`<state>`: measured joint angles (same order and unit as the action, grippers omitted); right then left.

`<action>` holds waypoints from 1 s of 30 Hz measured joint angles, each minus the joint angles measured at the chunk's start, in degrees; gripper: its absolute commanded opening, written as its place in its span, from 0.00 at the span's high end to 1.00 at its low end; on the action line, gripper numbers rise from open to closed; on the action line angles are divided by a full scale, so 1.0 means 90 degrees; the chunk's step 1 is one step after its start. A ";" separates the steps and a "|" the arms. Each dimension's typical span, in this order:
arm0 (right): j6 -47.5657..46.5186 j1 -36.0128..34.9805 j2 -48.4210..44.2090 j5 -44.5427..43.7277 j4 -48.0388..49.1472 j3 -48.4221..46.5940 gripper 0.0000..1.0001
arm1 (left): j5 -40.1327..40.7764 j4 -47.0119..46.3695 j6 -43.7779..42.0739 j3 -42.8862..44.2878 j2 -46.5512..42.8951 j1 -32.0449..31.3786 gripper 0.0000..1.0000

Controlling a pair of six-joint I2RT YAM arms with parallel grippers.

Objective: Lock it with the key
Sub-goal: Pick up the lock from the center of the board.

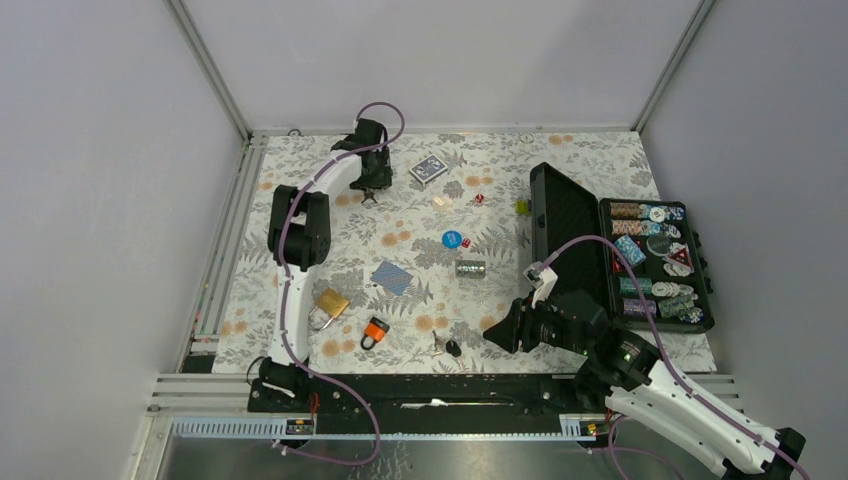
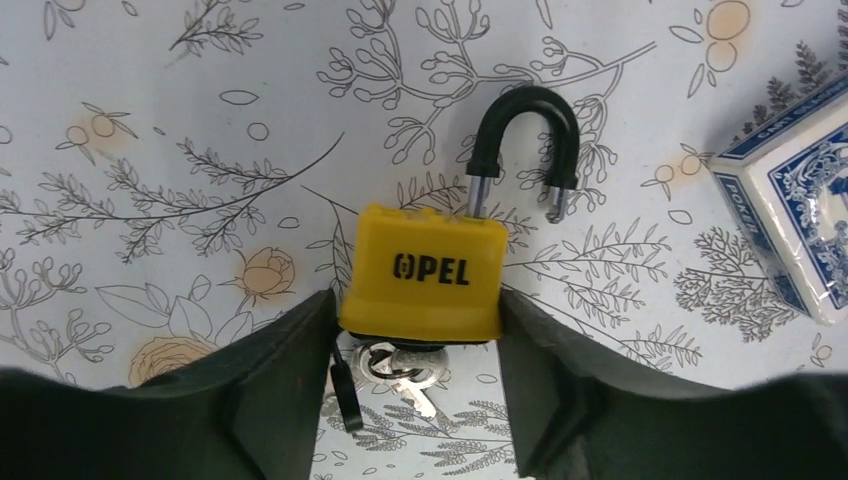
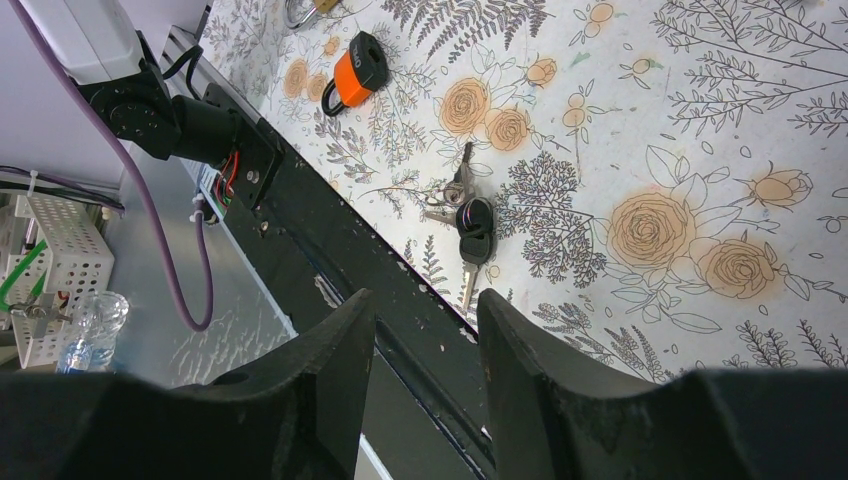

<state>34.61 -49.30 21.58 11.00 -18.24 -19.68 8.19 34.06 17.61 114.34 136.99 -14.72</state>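
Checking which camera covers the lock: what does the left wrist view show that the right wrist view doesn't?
Only left wrist: a yellow padlock, shackle open, keys at its base, pinched by the left hand, and a card box. Only right wrist: an orange padlock, a loose key bunch and the open right hand. Both: the floral tablecloth.
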 measured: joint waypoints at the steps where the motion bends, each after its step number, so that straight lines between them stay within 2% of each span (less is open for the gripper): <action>1: 0.0000 0.0000 0.0000 0.0000 0.0000 0.0000 0.50 | -0.0002 0.0022 0.0015 0.0039 0.0015 0.0002 0.59; 4: 0.0000 0.0000 0.0000 0.0002 0.0000 0.0000 0.50 | -0.0027 0.0097 0.0015 0.0119 0.0051 0.0005 0.72; 9: 0.0000 0.0000 0.0000 0.0000 0.0000 0.0000 0.50 | -0.0027 0.0112 0.0041 0.0119 0.0051 0.0007 0.84; 13: 0.0000 0.0000 0.0000 0.0000 0.0000 0.0000 0.50 | -0.0058 -0.0005 0.0019 -0.0046 -0.0044 0.0007 1.00; 17: -0.0002 0.0000 0.0000 0.0000 0.0002 0.0000 0.50 | -0.0359 -0.0187 -0.0044 -0.0867 -0.0602 0.0012 1.00; 22: -0.0022 0.0000 0.0000 0.0002 0.0010 -0.0032 0.49 | -0.0804 -0.0512 -0.0092 -0.2205 -0.1768 0.0010 1.00; 30: -0.0296 0.0000 0.0138 0.0000 0.0007 -0.0729 0.47 | -0.1511 -0.1326 -0.0083 -0.4184 -0.4345 -0.0221 1.00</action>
<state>31.94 -49.30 22.83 11.00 -18.17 -26.24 -5.41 22.13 16.86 76.69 97.89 -16.71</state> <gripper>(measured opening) 0.526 0.512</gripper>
